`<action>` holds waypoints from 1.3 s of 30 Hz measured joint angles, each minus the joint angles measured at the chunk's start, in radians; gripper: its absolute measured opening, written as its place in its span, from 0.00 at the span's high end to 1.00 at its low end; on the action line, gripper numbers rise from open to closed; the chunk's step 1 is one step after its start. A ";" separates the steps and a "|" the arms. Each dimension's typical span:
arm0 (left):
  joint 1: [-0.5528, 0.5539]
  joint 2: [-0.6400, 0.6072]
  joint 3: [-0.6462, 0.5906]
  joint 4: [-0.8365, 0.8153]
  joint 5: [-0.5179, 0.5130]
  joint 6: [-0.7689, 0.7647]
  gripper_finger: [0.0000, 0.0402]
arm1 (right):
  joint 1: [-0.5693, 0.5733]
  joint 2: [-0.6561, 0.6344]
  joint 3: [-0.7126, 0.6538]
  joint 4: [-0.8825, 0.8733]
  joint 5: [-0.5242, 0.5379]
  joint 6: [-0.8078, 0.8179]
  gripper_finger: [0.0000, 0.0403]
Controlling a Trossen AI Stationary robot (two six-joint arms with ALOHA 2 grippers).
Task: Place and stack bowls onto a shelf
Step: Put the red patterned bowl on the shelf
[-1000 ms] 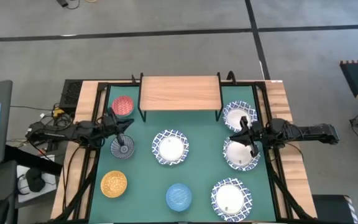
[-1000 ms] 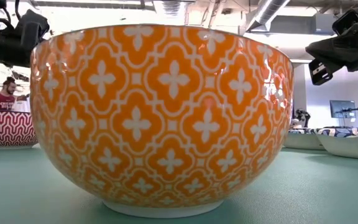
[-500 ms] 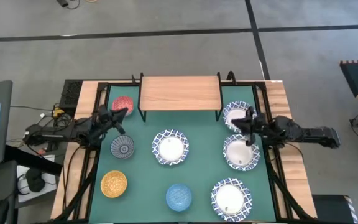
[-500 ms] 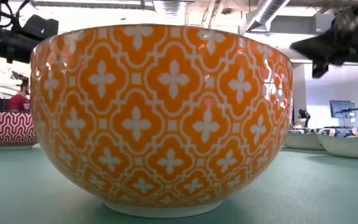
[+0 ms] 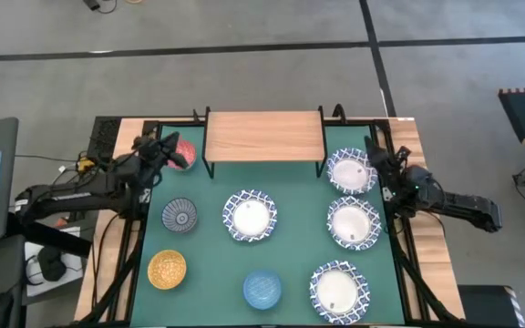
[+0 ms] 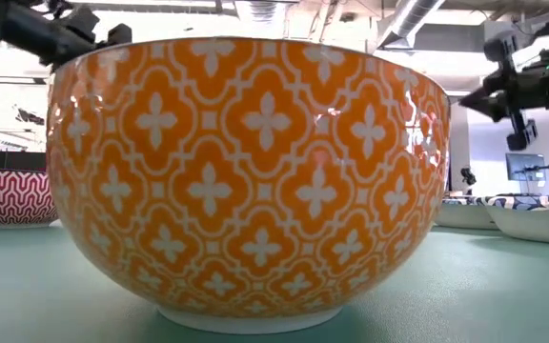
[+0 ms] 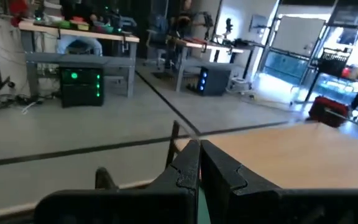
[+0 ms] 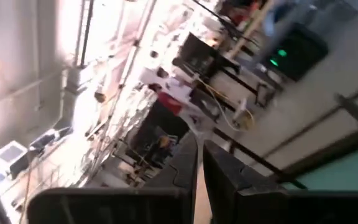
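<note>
The wooden shelf [image 5: 264, 135] stands on black legs at the table's far edge. Four small bowls sit on their bases on the left and near side: red [image 5: 183, 154], grey-blue patterned [image 5: 180, 216], yellow-orange [image 5: 167, 270] and light blue [image 5: 262, 288]. The light blue bowl's orange outside [image 6: 246, 181] fills the low view. Four white bowls with blue lattice rims rest at centre [image 5: 250, 216] and down the right [image 5: 351, 171] [image 5: 353, 223] [image 5: 339, 290]. My left gripper [image 5: 171, 146] [image 7: 199, 167] is shut and raised beside the red bowl. My right gripper [image 5: 372, 153] [image 8: 199, 155] is shut and raised beside the farthest right white bowl.
Black rails [image 5: 144, 182] run along the table's left and right sides, with wooden borders outside them. The shelf top is bare wood. Green table shows between the bowls and under the shelf. The room beyond holds desks and equipment.
My left gripper has moved from over the grey-blue bowl toward the far and left edges, ending beside the red bowl. My right gripper has drawn back from over the middle right white bowl toward the far and right edges. No bowl has moved.
</note>
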State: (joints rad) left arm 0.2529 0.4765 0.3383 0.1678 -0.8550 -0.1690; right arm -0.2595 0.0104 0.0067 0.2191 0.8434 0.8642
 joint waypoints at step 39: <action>0.645 0.654 0.558 -0.801 0.353 -0.290 0.57 | -0.223 0.752 0.263 -0.132 -0.669 0.052 0.49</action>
State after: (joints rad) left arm 0.8983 1.1309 0.8960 -0.6329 -0.5020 -0.4586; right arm -0.4830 0.7624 0.2697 0.0873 0.1742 0.9161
